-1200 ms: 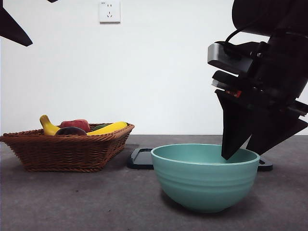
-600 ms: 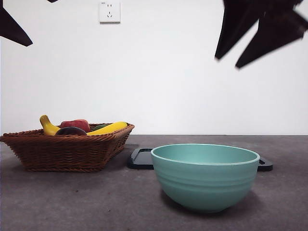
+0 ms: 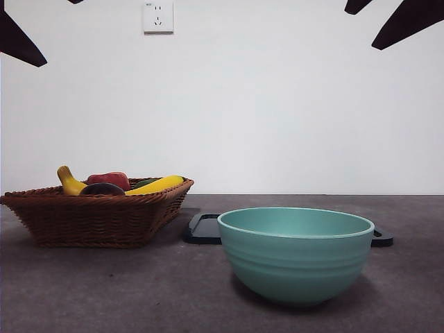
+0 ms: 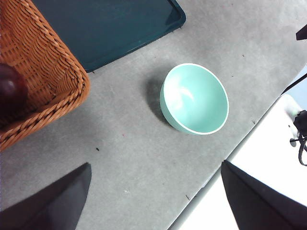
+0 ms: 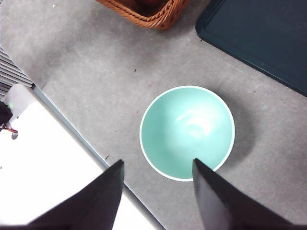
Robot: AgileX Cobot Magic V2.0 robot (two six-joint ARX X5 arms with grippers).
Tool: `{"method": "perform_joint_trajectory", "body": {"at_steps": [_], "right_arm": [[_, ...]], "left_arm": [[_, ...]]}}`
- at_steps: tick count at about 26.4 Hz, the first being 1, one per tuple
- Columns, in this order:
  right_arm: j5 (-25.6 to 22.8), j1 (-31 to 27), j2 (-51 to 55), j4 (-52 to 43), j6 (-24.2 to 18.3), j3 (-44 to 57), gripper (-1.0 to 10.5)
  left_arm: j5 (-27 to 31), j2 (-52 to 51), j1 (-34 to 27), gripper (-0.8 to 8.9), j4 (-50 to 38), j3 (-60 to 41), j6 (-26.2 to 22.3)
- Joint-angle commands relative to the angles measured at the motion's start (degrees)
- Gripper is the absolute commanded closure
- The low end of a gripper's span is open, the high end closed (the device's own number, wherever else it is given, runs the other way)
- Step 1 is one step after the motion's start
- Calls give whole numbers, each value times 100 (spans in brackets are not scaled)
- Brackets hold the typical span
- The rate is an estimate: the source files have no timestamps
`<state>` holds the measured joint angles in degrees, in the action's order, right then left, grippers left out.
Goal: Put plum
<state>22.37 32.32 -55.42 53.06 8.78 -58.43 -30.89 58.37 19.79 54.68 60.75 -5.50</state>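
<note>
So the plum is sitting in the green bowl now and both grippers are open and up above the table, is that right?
Not quite. The green bowl is empty, as the right wrist view shows looking straight into it. The plum lies in the wicker basket with the other fruit. The rest holds: the left gripper and the right gripper are both open, up above the table.

Even, fairly bright indoor light fills all three views. In the front view the white wall is nearly blown out, and the glossy mint-green ceramic bowl [image 3: 296, 254] casts a soft shadow on the grey table [image 3: 125, 291]. Both wrist views show pale glare inside the bowl. The black jaws at the frame edges are soft, out of focus.
</note>
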Motion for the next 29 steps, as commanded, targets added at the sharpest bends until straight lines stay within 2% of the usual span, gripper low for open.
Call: {"method": "perform_joint_trajectory", "body": {"at_steps": [1, 12, 15, 18, 19, 29], "right_arm": [[11, 50, -35, -46, -92, -92, 719], [13, 50, -35, -44, -177, -92, 720], [13, 50, -35, -44, -184, -92, 772], [11, 50, -35, -44, -234, -92, 945], [11, 50, -35, -44, -247, -92, 942], [9, 50, -35, -59, -326, -92, 942]], "left_arm": [[-44, 26, 26, 380, -20, 133, -94], [-44, 26, 26, 390, -22, 133, -92], [-44, 26, 26, 549, -22, 133, -92], [-44, 26, 26, 745, -24, 133, -92], [-44, 26, 26, 807, -24, 133, -92], [-44, 26, 26, 806, -26, 133, -92]]}}
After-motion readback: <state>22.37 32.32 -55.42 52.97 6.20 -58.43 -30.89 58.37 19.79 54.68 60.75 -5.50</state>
